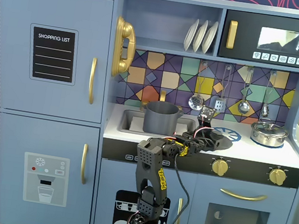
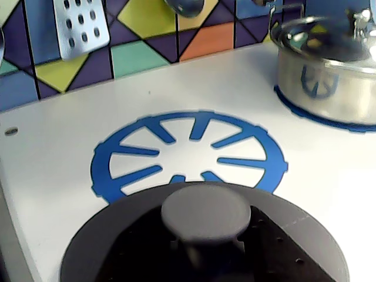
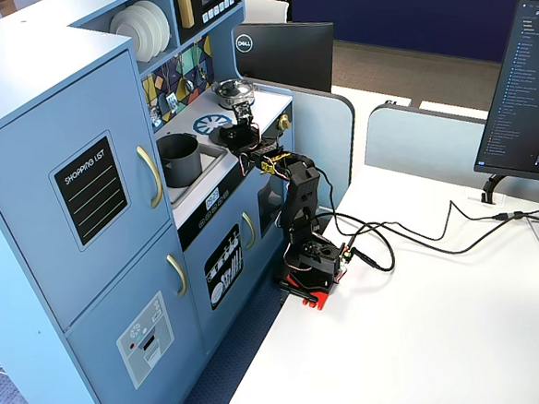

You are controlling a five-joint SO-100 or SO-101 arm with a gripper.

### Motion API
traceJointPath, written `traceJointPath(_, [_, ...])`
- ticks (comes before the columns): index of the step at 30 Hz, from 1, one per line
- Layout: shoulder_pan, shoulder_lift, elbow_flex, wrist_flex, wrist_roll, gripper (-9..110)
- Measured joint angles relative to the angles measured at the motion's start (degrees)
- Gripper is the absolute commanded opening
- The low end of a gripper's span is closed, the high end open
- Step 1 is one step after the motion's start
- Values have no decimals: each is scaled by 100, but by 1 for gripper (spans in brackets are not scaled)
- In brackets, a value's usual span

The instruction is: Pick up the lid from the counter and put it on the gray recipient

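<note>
A: Layout, big to small?
B: Worktop [image 1: 295, 159] of the toy kitchen: gray recipient [image 1: 161, 118] stands in the sink at its left end, open on top. Silver pot [image 1: 269, 133] near the back right corner. Blue burner print [image 2: 188, 154] mid-worktop, bare.
A: Lid?
B: Lid [image 2: 205, 235] is at the front edge in the wrist view, just short of the burner print, knob [image 2: 205, 212] up.
A: Fingers?
B: Gripper [image 1: 206, 121] sits over the middle of the worktop, right of the recipient. Can't tell if the fingers are wide or pinching the lid.
</note>
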Motion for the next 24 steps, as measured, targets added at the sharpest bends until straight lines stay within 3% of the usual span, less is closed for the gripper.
traceJointPath(13, [0, 299, 0, 35, 0, 0])
traceJointPath(24, [-378, 1301, -835, 1318, 141, 0])
